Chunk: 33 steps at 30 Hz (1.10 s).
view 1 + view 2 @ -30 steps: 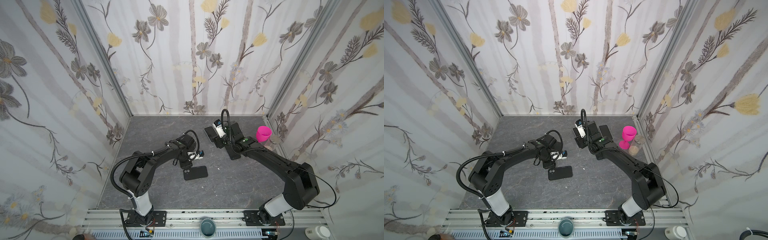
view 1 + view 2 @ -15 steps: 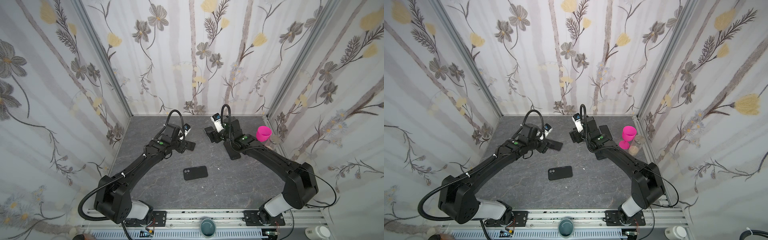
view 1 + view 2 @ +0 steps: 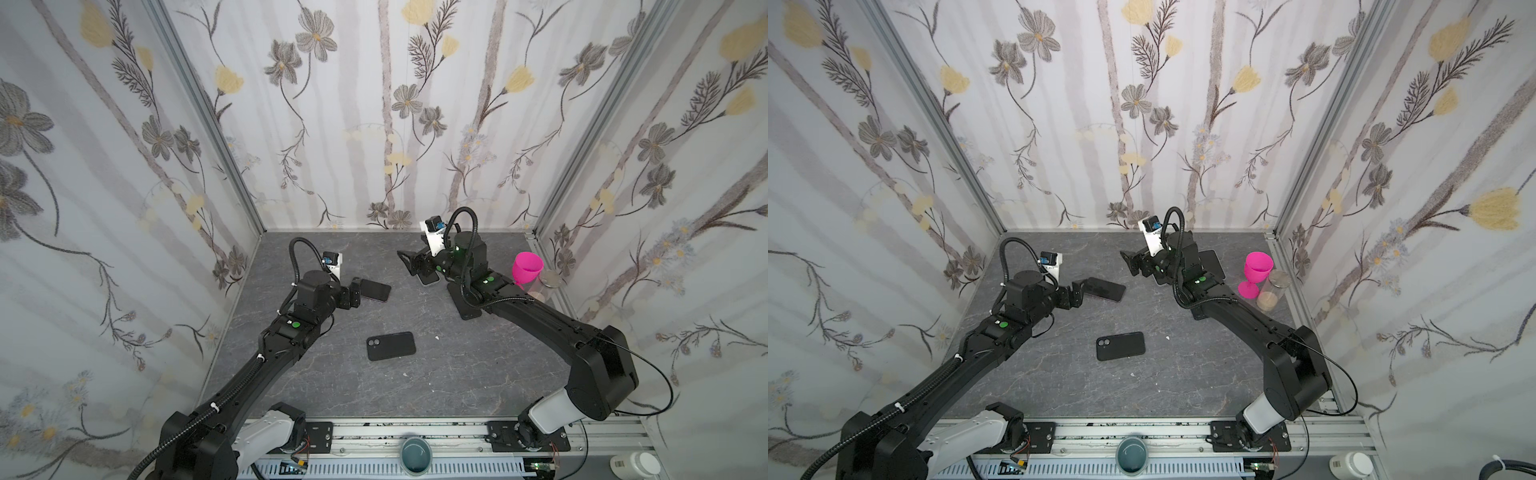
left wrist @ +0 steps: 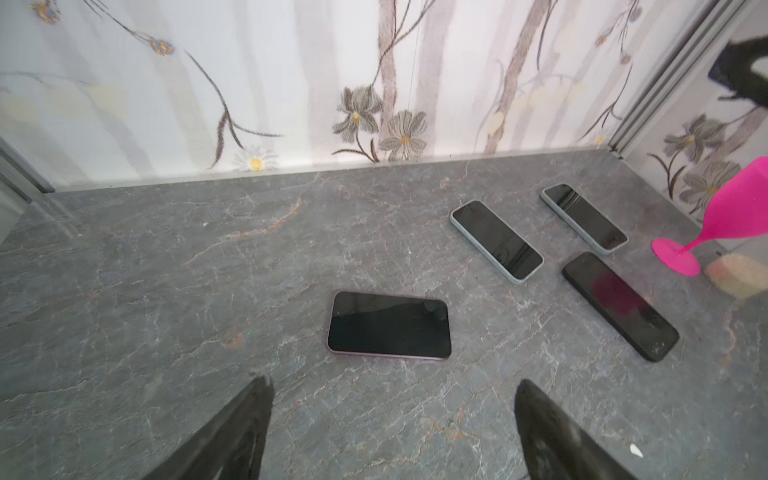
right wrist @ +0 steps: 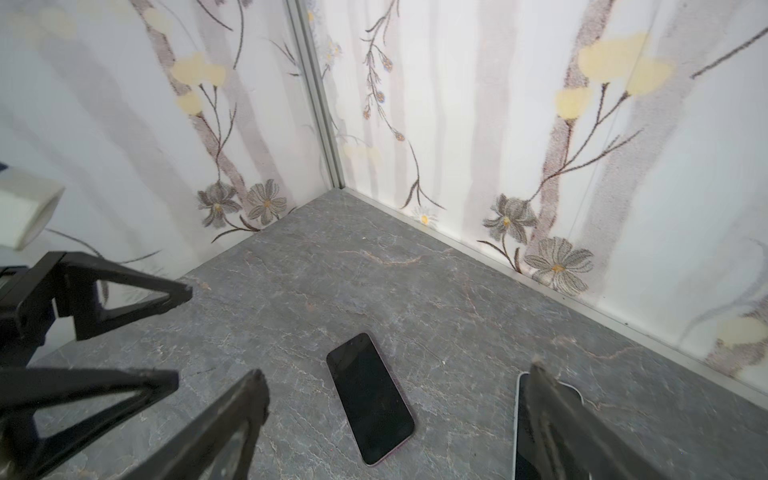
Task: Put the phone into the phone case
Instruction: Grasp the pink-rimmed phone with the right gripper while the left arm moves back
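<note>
The slim dark-screened phone with a pinkish edge (image 3: pixel 376 289) lies flat, screen up, toward the back left of the desk (image 3: pixel 436 374). It is well apart from the matte black rectangular phone case (image 3: pixel 390 345), which lies mid-desk with two round camera openings showing. Only the top views show the case.

The left hand (image 3: pixel 355 291) is well above the desk, back from the phone. The left wrist view shows its fingers (image 4: pixel 249 415) spread wide and empty, with bare desk between them and the phone. The right hand (image 3: pixel 409 262) hangs nearer the back wall, equally wide and holding nothing. Its wrist view catches the phone and the left hand's triangular fingers from the side.

The left wrist view alone lays out two pale-blue-edged phones (image 4: pixel 496 241) and a plain black phone (image 4: pixel 621 305), largely hidden under the right arm from above. Beside them stand a bright pink plastic goblet (image 3: pixel 527 268) and a clear glass jar (image 3: pixel 1273 291).

The desk is grey, veined stone. White wallpaper with grey and yellow flowers closes three sides.
</note>
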Tool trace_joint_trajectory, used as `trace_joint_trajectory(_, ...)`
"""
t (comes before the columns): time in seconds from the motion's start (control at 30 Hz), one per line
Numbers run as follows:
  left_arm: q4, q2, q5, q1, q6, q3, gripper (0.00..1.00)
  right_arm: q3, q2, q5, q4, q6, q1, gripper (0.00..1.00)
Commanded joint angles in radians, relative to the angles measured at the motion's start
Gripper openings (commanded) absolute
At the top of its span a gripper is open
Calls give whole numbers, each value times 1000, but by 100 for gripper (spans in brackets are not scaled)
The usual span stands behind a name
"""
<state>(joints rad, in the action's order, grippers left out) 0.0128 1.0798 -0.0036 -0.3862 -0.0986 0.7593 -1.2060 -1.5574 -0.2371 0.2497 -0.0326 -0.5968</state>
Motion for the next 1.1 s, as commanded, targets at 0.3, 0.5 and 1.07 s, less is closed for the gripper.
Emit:
trace_joint_trajectory(0.3,31,63,107,154,-130,48,95,-23,-96,-55,-73,576,-85,99)
trace_joint_trajectory(0.5,42,57,106,183,-127,35,100,-159,-234,30,-207,618,-98,100)
trace_joint_trajectory(1.07,52,77,98,210,-135,30,100,-807,-762,117,-796,533,-106,97)
